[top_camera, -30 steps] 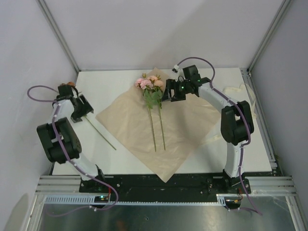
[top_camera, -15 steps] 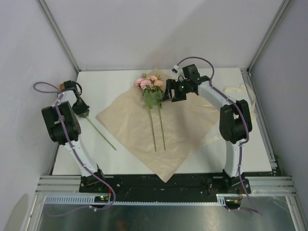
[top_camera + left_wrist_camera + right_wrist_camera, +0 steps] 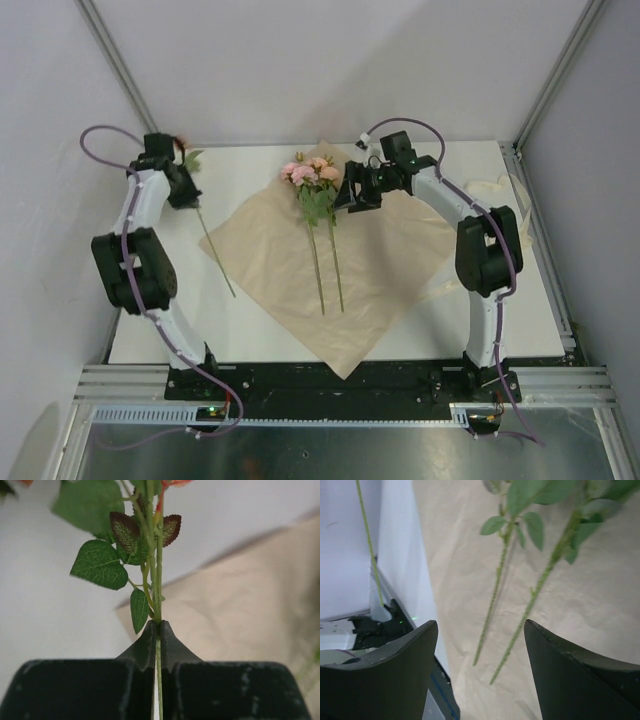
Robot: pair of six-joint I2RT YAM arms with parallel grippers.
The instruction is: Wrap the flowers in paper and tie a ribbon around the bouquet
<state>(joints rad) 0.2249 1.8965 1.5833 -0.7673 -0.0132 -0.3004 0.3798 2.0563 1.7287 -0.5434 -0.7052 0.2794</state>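
Top view first: the paper (image 3: 270, 262) lies as a diamond mid-table. The flowers (image 3: 312, 174) rest on it, blooms at the far corner and two long stems running back toward the bases. The left gripper (image 3: 186, 196) is at the far left, off the paper, pinching a single stem (image 3: 220, 262). The right gripper (image 3: 350, 200) sits just beside the leaves.

Left wrist: jaws pressed tight on that thin stem, leaves above.

Right wrist: jaws spread wide, both stems on the paper between them.

left end effector (image 3: 159, 626) pinched closed, right end effector (image 3: 480, 625) spread wide
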